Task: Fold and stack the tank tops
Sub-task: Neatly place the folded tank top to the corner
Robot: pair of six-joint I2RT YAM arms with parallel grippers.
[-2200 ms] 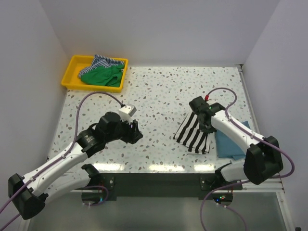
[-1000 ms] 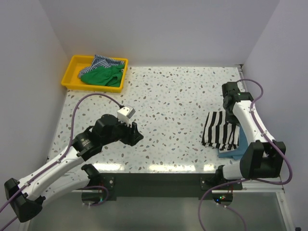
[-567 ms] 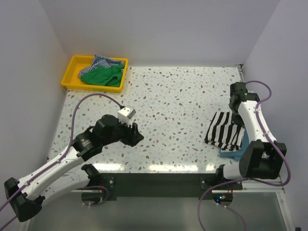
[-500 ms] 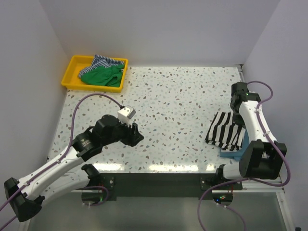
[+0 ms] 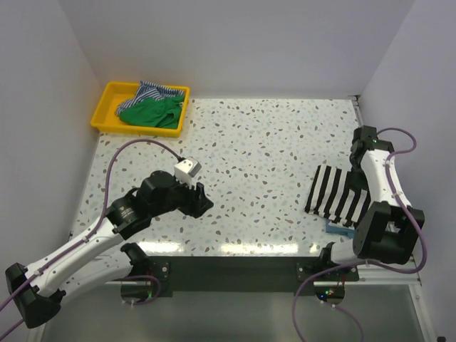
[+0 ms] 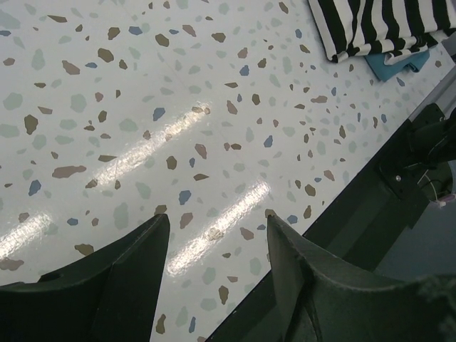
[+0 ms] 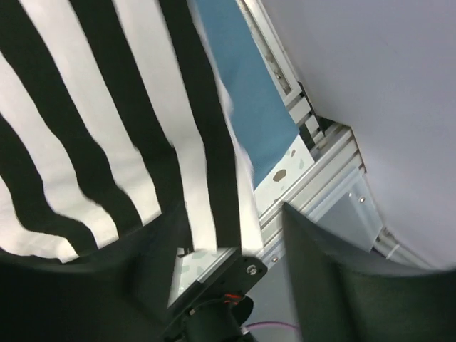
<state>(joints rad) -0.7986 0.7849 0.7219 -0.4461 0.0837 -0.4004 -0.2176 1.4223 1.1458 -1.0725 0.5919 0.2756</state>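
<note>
Left gripper (image 6: 217,228): jaws parted, nothing held, above the speckled table (image 6: 142,107). Black-and-white striped tank top (image 5: 333,192): one, folded, laid directly beneath the right gripper (image 7: 231,214), whose jaws are released. Stripes are run near-to-far, with the longer side across them. Teal-blue tank top (image 7: 242,92): one, underneath, only its edge shown. Yellow tray (image 5: 107,122): one, well beyond the left gripper. Held in it are one green tank top (image 5: 151,112) and one blue-striped tank top (image 5: 155,90), both crumpled.

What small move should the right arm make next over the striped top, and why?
Probably raise the right gripper straight up, away from the black-and-white striped cloth tank top. Its jaws stand open with nothing between them, and that top lies folded on the plain teal-blue tank top, so this stacking step looks done. A green tank top waits in the yellow plastic tray.
</note>
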